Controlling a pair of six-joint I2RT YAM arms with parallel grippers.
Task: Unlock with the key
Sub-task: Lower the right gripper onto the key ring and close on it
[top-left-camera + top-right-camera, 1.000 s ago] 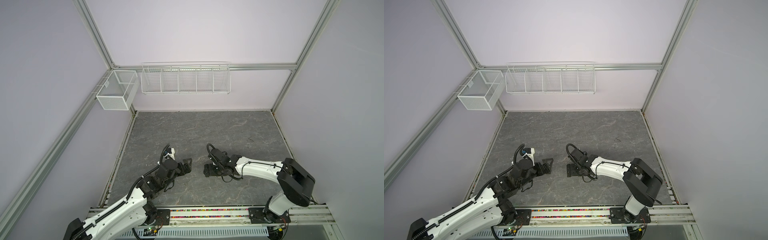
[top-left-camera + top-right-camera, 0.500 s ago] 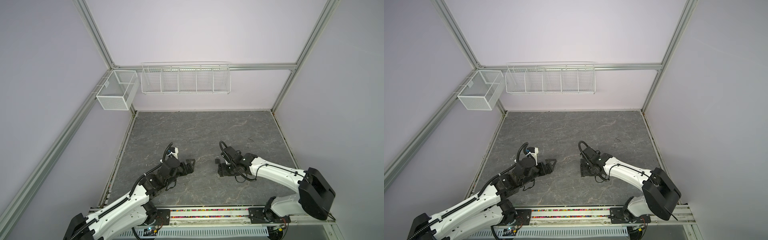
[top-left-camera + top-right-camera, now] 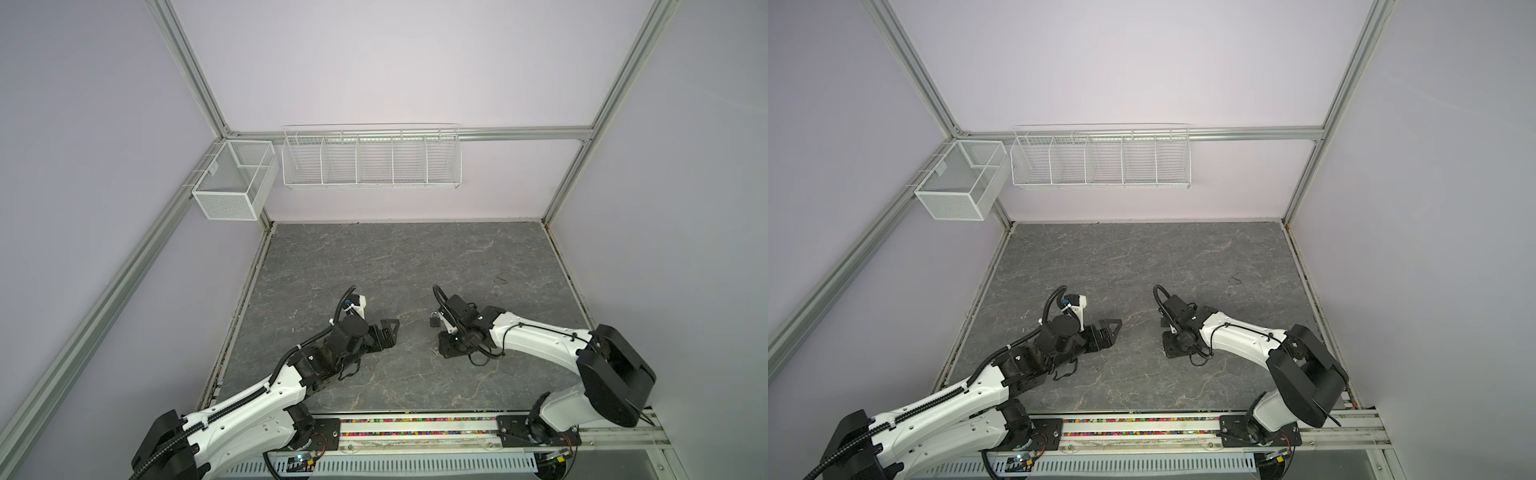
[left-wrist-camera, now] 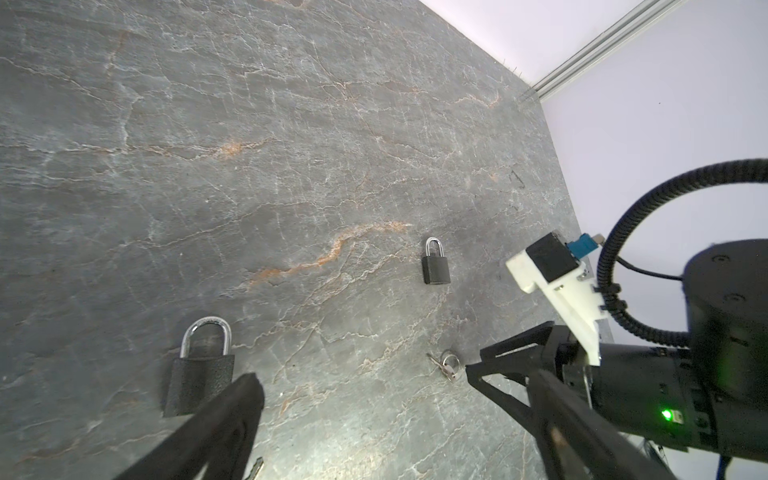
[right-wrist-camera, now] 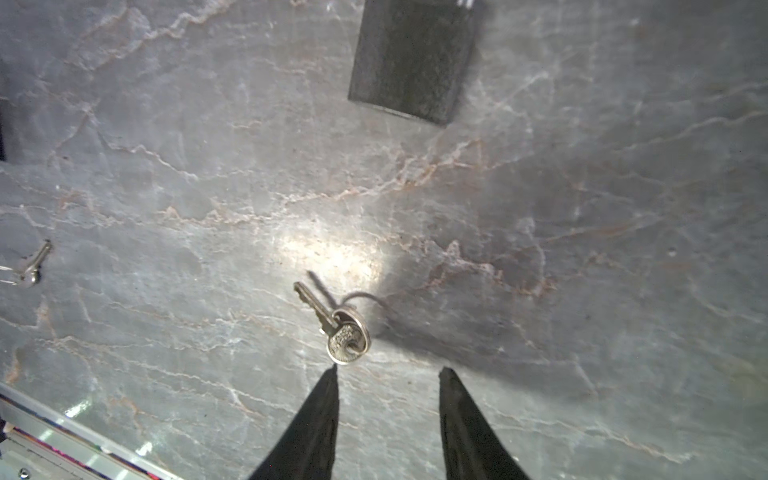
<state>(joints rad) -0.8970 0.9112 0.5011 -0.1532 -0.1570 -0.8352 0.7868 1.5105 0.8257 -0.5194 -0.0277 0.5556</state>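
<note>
Your right gripper (image 5: 390, 372) hangs tips-down over the table (image 5: 166, 187), jaws apart with nothing between them. The gap is modest, which suits a thin flat thing. The key (image 5: 332, 328) lies flat just ahead of one fingertip (image 5: 326, 395), a little off the gripper's centre line. I judge you would need a small sideways shift before pinching, or only one finger will meet it.

Further ahead of the same gripper lies a padlock (image 5: 411, 58), flat on the table. The bottom end of its body is turned towards the fingertips (handy, since that is the end a key would enter, though I can't make out the keyhole).

Your left gripper (image 3: 392, 332) is spread wide and empty, well above the table, with a second padlock (image 4: 203, 370) just ahead of one finger. I read that as standing ready to steady a lock body.

A second key (image 5: 29, 266) lies well off to the side of the right gripper, so mind which one you take.
</note>
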